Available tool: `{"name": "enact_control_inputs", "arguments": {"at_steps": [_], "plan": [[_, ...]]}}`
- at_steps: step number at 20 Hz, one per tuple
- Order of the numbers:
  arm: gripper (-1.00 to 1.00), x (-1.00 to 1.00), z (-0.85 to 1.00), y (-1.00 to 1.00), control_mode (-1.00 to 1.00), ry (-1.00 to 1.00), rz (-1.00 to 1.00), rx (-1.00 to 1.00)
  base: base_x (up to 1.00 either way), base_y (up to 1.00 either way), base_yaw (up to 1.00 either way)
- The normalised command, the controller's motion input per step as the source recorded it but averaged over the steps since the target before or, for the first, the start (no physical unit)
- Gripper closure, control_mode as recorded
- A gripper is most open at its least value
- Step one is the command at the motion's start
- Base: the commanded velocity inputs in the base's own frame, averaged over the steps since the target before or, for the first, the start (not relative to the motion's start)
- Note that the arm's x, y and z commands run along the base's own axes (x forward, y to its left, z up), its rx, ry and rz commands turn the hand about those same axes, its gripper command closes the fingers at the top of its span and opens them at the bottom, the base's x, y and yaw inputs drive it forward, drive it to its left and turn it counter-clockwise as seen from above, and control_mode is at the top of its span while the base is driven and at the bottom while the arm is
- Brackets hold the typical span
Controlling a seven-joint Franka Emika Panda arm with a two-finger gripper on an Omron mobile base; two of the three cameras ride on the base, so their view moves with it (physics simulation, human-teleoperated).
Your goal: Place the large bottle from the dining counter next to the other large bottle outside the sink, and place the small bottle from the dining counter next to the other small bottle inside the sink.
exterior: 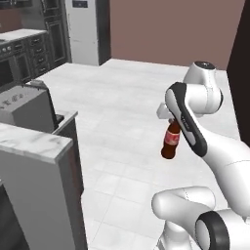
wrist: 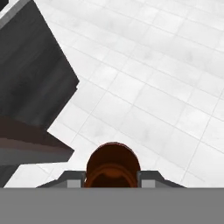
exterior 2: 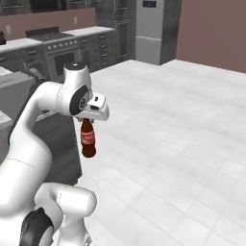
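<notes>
Bottle: the large bottle [exterior: 171, 141], a brown cola-style bottle with a slim neck, a dark cap and a red label band, hangs upright in mid-air over the pale tiled floor [exterior: 127, 107], touching nothing below it.
Hold: the two-finger gripper [exterior 2: 86, 118] of the white arm is clenched on the bottle's neck just under the cap, so the whole body and base swing free beneath the jaws.
From above: in the hand view the rounded brown shoulder [wrist: 113, 164] sits between the two finger tips [wrist: 146, 179], centred, with the tiles far beneath.
Handling, as a judgement: a stiff, smooth-sided thing, likely slippery at the taper; a neck grip leaves the heavier body low, so it could pendulum or slide down through the jaws on a quick swing. If it is glass, a drop onto tile would break it.
Where to take hold: the neck under the cap lip is a fair place, since the lip gives a stop; the label band would steady it more but is wider.
Surroundings: a marbled white-grey counter top [exterior: 34, 139] on a dark grey base stands to the left in the left base view, well apart from the bottle; dark cabinets and a range [exterior 2: 53, 36] line the far wall.
Task stage: carrying, placement beside the other large bottle not yet done.
</notes>
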Motion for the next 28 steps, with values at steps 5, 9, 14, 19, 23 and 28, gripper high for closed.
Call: {"name": "enact_control_inputs", "arguments": {"at_steps": [5,9,14,19,23,28], "plan": [[1.0,0.0,0.0,0.0,1.0,0.0,0.0,0.0,1.0,-0.38,0.31],[1.0,0.0,0.0,0.0,1.0,0.0,0.0,0.0,1.0,-0.26,0.36],[1.0,0.0,0.0,0.0,1.0,0.0,0.0,0.0,0.93,-0.15,0.49],[1.0,0.0,0.0,0.0,1.0,0.0,0.0,0.0,0.95,-0.23,0.53],[1.0,0.0,0.0,0.0,1.0,0.0,0.0,0.0,0.93,-0.21,0.51],[1.0,0.0,0.0,0.0,1.0,0.0,0.0,0.0,0.86,-0.21,0.49]]}}
